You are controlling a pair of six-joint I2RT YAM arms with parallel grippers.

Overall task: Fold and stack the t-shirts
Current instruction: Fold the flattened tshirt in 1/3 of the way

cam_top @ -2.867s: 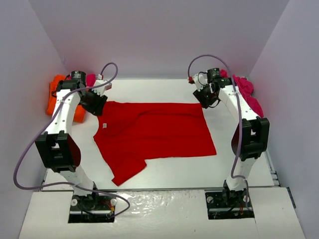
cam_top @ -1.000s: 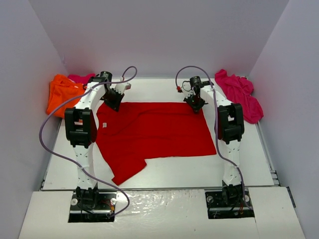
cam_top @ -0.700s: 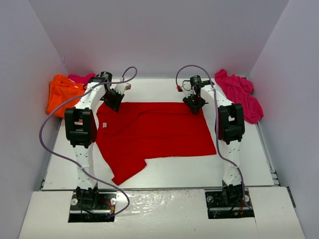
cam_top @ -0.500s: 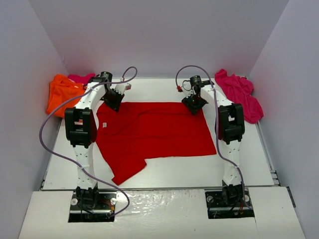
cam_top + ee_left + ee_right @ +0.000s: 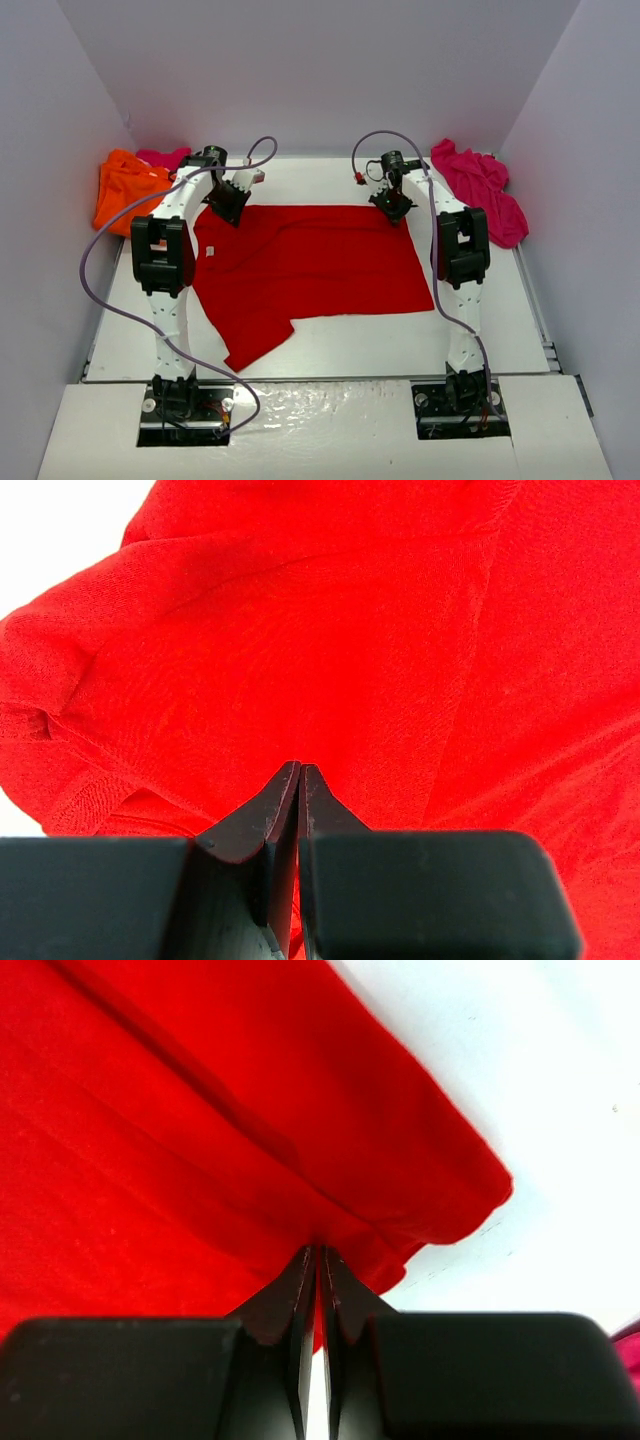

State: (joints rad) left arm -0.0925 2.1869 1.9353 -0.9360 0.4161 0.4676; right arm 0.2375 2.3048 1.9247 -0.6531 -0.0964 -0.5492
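Since both grippers are clamped down, I'll start there. The left gripper [image 5: 300, 768] has its two black fingers pressed flat together, tips right on the red t-shirt [image 5: 310, 265]. There's a thin sliver of red cloth showing between them, so it looks like a pinch on the fabric. Just past the tips the cloth is smooth with a couple of long creases. Off to the side there's a bunched, rolled edge with bare white table [image 5: 340, 345] beyond it.

The right gripper [image 5: 320, 1250] is much the same: jaws closed tight, and the red cloth puckers into a fold right where the tips meet, with a bit of red caught in the slit. Just beyond and to one side of those tips is the shirt's rounded corner, then white table.

From above, the two grippers sit at the far edge of the red shirt, left one at its far-left corner by the collar, right one near its far-right corner. The rest of the shirt is spread flat towards the arm bases, with one sleeve sticking out at the near-left.

Further out, an orange t-shirt [image 5: 118, 190] is crumpled outboard of the left gripper with a bit of pink t-shirt [image 5: 160, 157] behind it. A magenta t-shirt [image 5: 485, 190] is heaped outboard of the right gripper. All are well apart from the red one.
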